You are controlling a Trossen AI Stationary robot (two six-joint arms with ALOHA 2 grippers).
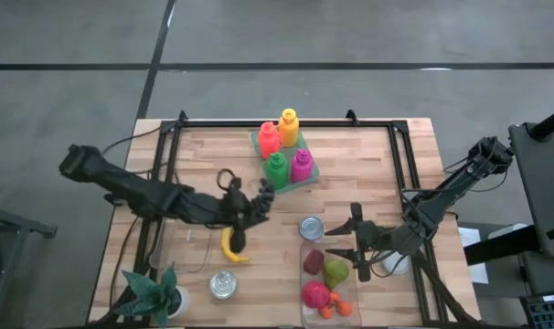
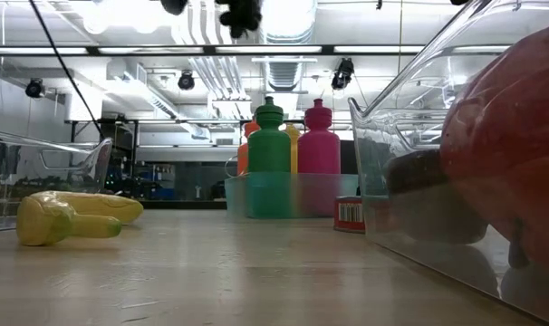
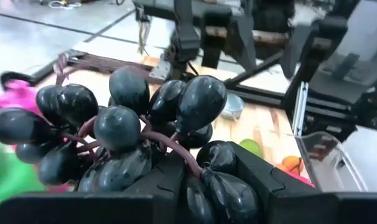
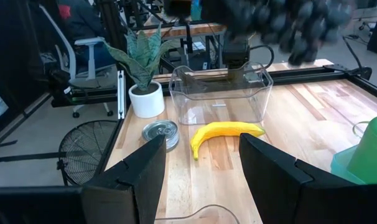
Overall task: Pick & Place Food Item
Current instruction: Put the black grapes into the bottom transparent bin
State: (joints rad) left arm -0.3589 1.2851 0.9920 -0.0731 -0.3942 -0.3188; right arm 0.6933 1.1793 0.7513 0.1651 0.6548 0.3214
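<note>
A bunch of black grapes [image 1: 257, 196] [image 3: 132, 118] is in my left gripper [image 1: 240, 210] [image 3: 208, 183], above the table's middle. It shows blurred and high up in the right wrist view [image 4: 282, 22] and at the top edge of the low view [image 2: 238, 11]. A yellow banana [image 1: 231, 245] [image 2: 71, 215] [image 4: 224, 132] lies flat on the wood just near of the left gripper. My right gripper [image 1: 352, 245] [image 4: 201, 171] is open and holds nothing. It hovers over the far end of a clear bin [image 1: 306, 311] that holds several fruits. My left gripper pinches the grape bunch between its two fingers [image 3: 263, 180]. It grips a few grapes and the reddish stem at the near end of the cluster [image 3: 204, 168]. The fingers come roughly level from the table's left. The bunch is lifted clear and juts forward beyond the fingertips.
A teal tray with several coloured bottles [image 1: 286, 151] [image 2: 293, 154] stands at the far middle. One tin can [image 1: 312, 228] sits beside the fruit bin, another [image 1: 223, 285] [image 4: 160, 134] near a potted plant [image 1: 154, 292] [image 4: 145, 68]. A second clear bin [image 4: 219, 93] stands at the left.
</note>
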